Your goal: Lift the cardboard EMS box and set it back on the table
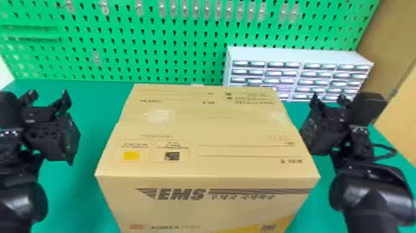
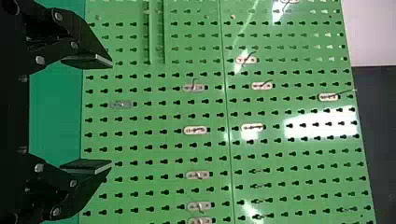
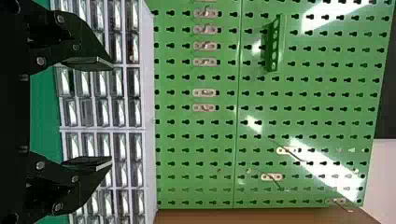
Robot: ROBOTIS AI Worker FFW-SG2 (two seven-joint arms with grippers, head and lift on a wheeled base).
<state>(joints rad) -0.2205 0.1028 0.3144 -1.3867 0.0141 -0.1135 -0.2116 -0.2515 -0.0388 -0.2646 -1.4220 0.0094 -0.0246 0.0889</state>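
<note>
Fingers of the left gripper [image 2: 111, 113] stand apart with nothing between them; those of the right gripper [image 3: 111, 114] are likewise parted and unloaded. The cardboard EMS box [image 1: 206, 159] is located between the two arms, upright and lid face up, to the right of the left gripper and to the left of the right gripper. Its base contact cannot be confirmed, but it is judged to be resting on the green tabletop [image 1: 77, 189]. The longer edge of the top face appears to run from side to side, along the line joining the arms' two working zones. Both grippers point forward, roughly along the side walls, so neither finger opening faces the cardboard. The right gripper is the nearer, its housing just beside the right wall; contact there cannot be determined. A wider strip of tabletop separates the left gripper from the left wall. The lift probably requires an inward squeeze on opposite walls, with the left arm given the longer travel. If the right arm presses first, the box may slide or yaw; matched contact height is advisable.
</note>
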